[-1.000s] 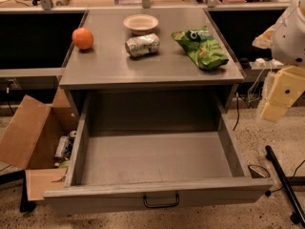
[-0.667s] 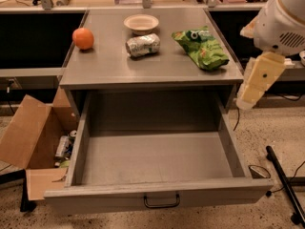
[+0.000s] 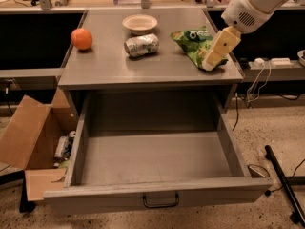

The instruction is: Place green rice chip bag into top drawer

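Claw over the green rice chip bag, top drawer open.
The cream claw reaches down from the upper right and overlaps the right edge of the green rice chip bag, which lies on the grey surface; whether the claw is spread or pressed together cannot be told. Left of the bag lie a crushed silver can, a pale bowl and an orange. The top drawer stands pulled out below, black handle at centre. A cardboard box sits on the floor at left.
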Motion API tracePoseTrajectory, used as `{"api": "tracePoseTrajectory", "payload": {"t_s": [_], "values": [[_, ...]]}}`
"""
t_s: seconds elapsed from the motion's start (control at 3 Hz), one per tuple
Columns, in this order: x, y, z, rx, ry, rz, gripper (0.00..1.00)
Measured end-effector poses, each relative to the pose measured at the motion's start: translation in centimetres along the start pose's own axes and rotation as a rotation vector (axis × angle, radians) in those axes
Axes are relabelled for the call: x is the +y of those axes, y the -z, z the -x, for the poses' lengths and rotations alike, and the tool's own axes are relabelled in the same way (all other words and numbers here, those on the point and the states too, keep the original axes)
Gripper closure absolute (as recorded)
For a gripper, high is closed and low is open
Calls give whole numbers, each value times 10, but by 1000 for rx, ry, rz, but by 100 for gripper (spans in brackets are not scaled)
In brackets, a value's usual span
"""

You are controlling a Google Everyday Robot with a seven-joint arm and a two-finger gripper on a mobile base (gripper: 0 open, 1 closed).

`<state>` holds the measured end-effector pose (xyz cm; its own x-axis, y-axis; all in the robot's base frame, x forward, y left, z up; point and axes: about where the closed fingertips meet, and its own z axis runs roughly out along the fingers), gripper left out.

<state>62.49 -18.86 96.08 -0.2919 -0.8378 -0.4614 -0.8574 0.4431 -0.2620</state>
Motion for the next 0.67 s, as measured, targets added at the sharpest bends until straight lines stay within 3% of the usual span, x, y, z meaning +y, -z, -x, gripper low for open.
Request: {"api": "tracePoseTrajectory", "payload": {"t_s": [0.67], "values": [[-54,-58,4,-63,-204,13,0]]}}
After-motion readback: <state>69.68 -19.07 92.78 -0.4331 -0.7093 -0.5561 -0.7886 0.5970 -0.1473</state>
